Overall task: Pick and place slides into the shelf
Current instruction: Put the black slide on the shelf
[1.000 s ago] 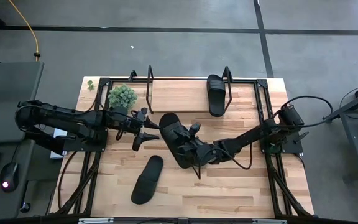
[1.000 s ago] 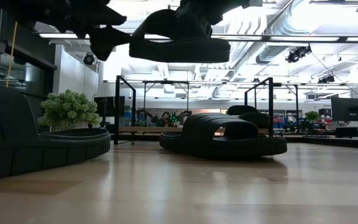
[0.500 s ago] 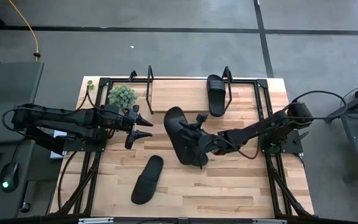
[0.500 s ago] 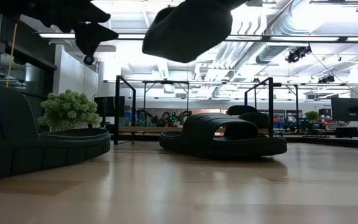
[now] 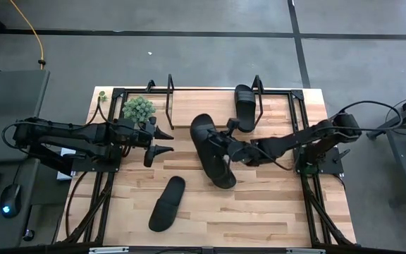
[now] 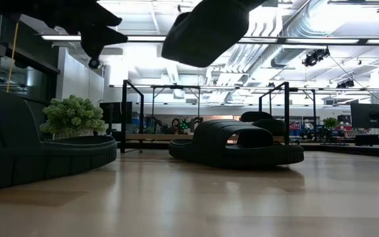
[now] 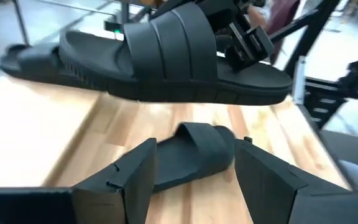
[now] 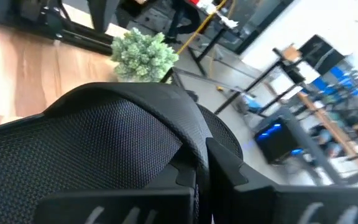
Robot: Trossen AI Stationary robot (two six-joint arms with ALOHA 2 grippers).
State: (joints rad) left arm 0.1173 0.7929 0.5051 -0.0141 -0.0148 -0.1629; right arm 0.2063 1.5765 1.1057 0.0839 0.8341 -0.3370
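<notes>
Above the table's middle, the right gripper [image 5: 232, 149] is clamped on a raised slide [image 5: 213, 150], presumably carrying it toward the shelf [image 5: 203, 109] at the far edge; the left gripper [image 5: 159, 139] waits alongside, fingers apart.

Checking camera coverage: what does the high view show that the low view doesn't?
High only: the right gripper shut on the lifted slide; a slide on the shelf board; a loose slide near the front.
Low only: a slide resting under the lifted one.
Both: the left gripper, the lifted slide, plant, shelf frames.
</notes>
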